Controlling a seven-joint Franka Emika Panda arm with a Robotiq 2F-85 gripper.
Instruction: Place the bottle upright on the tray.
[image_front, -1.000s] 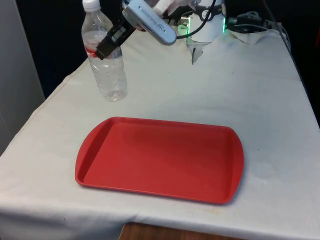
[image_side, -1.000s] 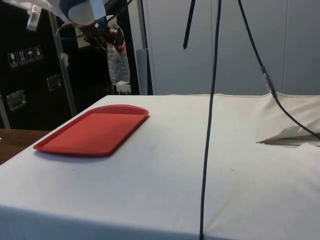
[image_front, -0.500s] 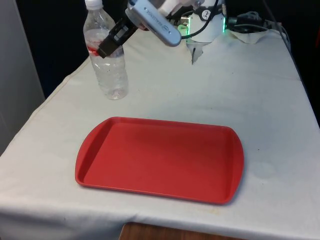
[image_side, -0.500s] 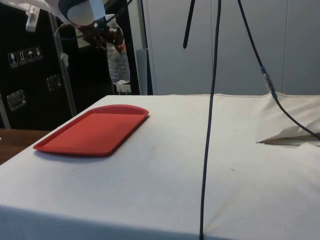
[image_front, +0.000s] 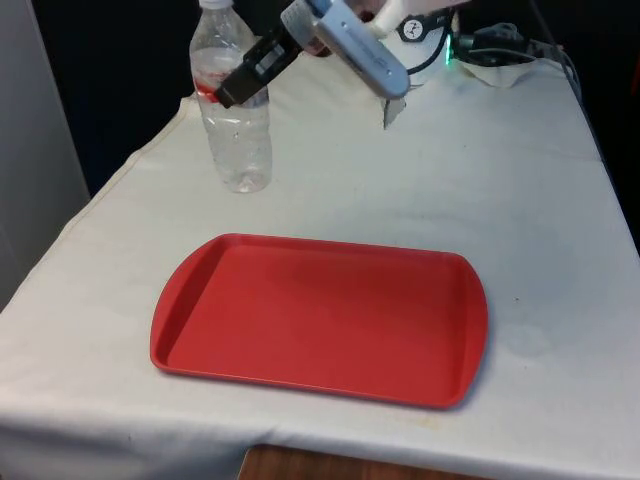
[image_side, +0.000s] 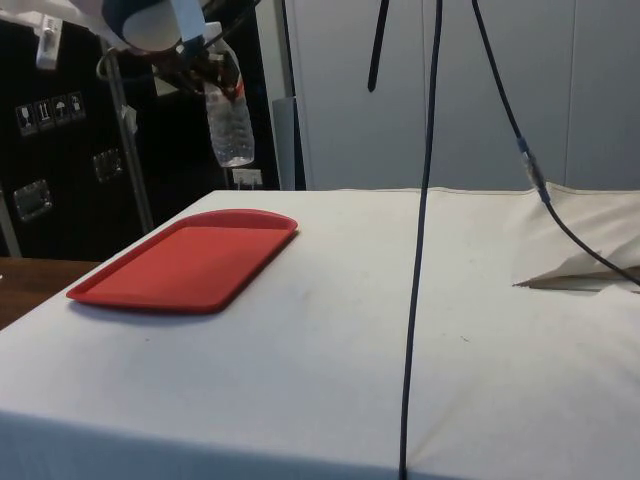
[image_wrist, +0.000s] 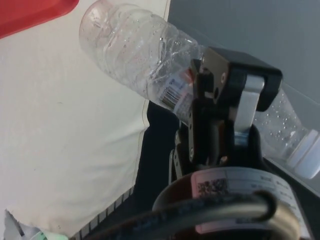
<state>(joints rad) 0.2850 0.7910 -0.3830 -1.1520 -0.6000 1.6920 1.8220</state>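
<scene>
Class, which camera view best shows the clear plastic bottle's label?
The wrist view: the clear plastic bottle shows its barcode label beside the gripper. Front view shows a red band; side view little.

We saw even, bright indoor light on the cloth (image_front: 420, 190), with only soft shadows inside the tray (image_front: 320, 315) rim. The bottle (image_wrist: 140, 55) caught small glints up close. The side view's upper left stayed dark.
</scene>
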